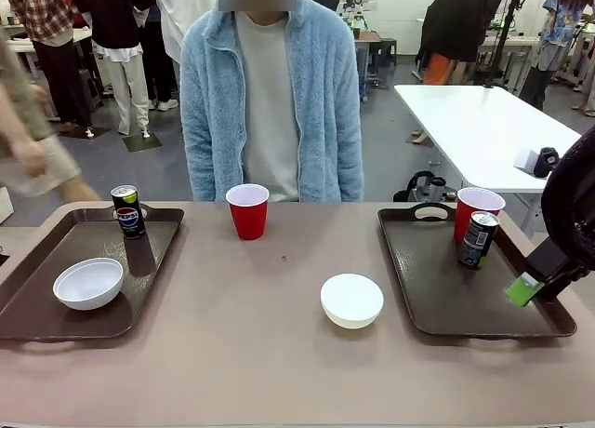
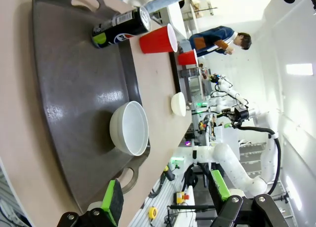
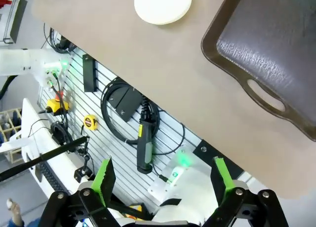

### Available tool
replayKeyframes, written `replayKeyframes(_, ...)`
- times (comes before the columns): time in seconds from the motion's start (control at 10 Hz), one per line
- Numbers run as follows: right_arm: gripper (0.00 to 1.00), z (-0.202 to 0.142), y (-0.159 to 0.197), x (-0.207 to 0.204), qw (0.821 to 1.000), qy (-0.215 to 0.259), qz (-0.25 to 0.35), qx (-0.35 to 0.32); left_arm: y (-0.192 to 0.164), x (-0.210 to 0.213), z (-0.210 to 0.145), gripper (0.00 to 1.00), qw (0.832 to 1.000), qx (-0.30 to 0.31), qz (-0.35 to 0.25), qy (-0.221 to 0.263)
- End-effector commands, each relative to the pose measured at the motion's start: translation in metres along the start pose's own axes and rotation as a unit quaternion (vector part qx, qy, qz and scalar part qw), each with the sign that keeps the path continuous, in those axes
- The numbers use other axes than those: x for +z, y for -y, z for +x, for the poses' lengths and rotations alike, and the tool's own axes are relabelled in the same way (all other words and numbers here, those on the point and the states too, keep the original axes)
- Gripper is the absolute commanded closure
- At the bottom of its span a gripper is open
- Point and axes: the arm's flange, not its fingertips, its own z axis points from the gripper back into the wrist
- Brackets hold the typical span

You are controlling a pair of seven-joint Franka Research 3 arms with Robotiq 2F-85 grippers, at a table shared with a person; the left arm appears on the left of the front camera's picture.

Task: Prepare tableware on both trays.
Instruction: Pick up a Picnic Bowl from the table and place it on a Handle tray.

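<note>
Right gripper (image 1: 532, 287) cut off at the picture's edge, just one green pad (image 1: 523, 290) showing; on the right tray (image 1: 437, 298), the can (image 1: 478, 239) hides part of the red cup (image 1: 478, 203).

On the beige table (image 1: 232, 372) both trays are dark brown: the left tray (image 1: 37, 251) holds a white bowl (image 1: 88, 283) and a black Pepsi can (image 1: 128, 211) with a red, white and blue roundel at its far right corner, the right tray (image 1: 437, 279) a red cup (image 1: 478, 212), white inside, and a dark can (image 1: 478, 239). A second red cup (image 1: 247, 211) and second white bowl (image 1: 351, 300) stand between them; the left gripper (image 2: 165, 190) and right gripper (image 3: 163, 180) show green pads
</note>
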Motion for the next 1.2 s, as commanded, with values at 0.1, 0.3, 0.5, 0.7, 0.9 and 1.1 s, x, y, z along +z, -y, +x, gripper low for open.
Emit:
replayKeyframes(0.1, 0.0, 0.026, 0.002, -0.001, 0.996, -0.054, -0.005, 0.072, 0.001, 0.001, -0.003, 0.08, 1.0, -0.006, 0.001, 0.0)
replayKeyframes(0.3, 0.0, 0.087, 0.012, -0.007, 0.993, -0.112, -0.034, 0.028, 0.001, 0.001, -0.003, 0.08, 1.0, -0.006, 0.001, 0.0)
replayKeyframes(0.5, 0.0, 0.138, 0.009, -0.01, 0.986, -0.116, -0.108, -0.06, 0.001, 0.001, -0.003, 0.08, 1.0, -0.006, 0.001, 0.0)
replayKeyframes(0.7, 0.0, 0.184, 0.003, -0.015, 0.969, -0.094, -0.181, -0.142, 0.001, 0.001, -0.003, 0.08, 1.0, -0.006, 0.001, 0.0)
replayKeyframes(0.9, 0.0, 0.217, -0.001, -0.031, 0.963, -0.084, -0.201, -0.161, 0.001, 0.001, -0.003, 0.08, 1.0, -0.006, 0.001, 0.0)
replayKeyframes(1.1, 0.0, 0.245, -0.013, -0.052, 0.961, -0.088, -0.213, -0.155, 0.001, 0.001, -0.003, 0.08, 1.0, -0.006, 0.001, 0.0)
